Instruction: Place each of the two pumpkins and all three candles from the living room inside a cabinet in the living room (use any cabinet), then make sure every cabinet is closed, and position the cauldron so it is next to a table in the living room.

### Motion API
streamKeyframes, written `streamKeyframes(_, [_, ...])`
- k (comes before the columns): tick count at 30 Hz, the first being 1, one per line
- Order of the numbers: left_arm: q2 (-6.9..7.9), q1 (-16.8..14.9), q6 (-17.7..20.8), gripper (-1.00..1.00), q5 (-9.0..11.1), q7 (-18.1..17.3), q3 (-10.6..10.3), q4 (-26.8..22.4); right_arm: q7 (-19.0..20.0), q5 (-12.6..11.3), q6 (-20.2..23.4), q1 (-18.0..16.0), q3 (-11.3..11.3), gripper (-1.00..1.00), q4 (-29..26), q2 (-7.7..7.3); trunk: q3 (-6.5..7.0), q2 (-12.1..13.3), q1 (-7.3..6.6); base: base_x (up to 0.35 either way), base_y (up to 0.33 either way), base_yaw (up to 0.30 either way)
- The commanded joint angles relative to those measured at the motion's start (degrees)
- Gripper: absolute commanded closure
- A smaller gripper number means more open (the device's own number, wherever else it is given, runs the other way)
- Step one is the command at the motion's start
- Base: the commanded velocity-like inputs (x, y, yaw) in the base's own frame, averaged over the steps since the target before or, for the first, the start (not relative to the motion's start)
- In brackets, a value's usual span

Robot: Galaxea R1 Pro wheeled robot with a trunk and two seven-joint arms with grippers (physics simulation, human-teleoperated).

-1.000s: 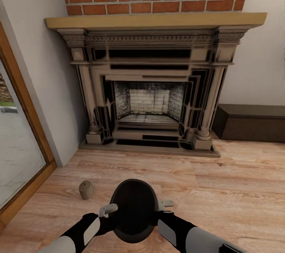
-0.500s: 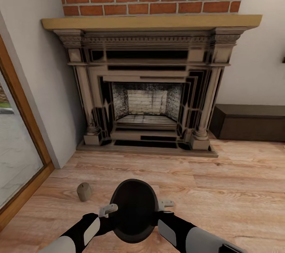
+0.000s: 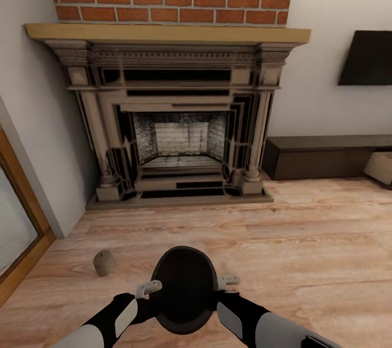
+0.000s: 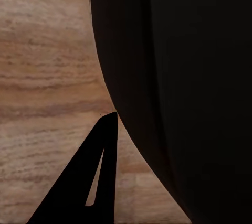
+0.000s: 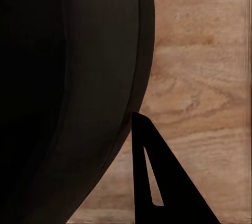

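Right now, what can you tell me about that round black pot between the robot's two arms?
The round-bellied matte black cauldron is held above the light wooden plank floor, in front of the brick fireplace. Its wide oval mouth tilts toward the head camera, showing a dark, seemingly empty inside. The left gripper and the right gripper sit against its opposite sides. In the wrist views its curved wall looks smooth and unmarked. A stubby tan candle stands apart on the floor, on the robot's left.

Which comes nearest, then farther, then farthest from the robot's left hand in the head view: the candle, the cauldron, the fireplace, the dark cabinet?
1. Cauldron, right beside the left hand.
2. Candle, on the floor to the left.
3. Fireplace, ahead.
4. Cabinet, far right by the wall.
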Motion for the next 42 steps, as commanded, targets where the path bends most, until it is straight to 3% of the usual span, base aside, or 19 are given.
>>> streamKeyframes(1, [0.07,0.0,0.2,1.0,0.4,-0.1,-0.2,-0.1,2.9,0.5,-1.0,-0.1,-1.2,1.0,-0.3,0.0,-0.05,0.0,-0.05,-0.275,0.154,-0.286])
streamKeyframes(16, [0.38,0.0,0.3,1.0,0.4,-0.2,-0.2,0.0,2.9,0.5,-1.0,-0.1,-1.2,1.0,-0.3,0.0,-0.05,0.0,-0.05,-0.263,0.145,-0.286])
streamKeyframes(30, [0.42,0.0,0.3,1.0,0.4,-0.3,-0.2,0.0,2.9,0.5,-1.0,-0.1,-1.2,1.0,-0.3,0.0,0.07,0.0,-0.05,-0.015,0.014,-0.286])
streamKeyframes(42, [0.49,0.0,0.3,1.0,0.4,-0.3,-0.2,0.0,2.9,0.5,-1.0,-0.1,-1.3,1.0,-0.3,0.0,0.33,0.0,-0.05,0.0,0.165,-0.286])
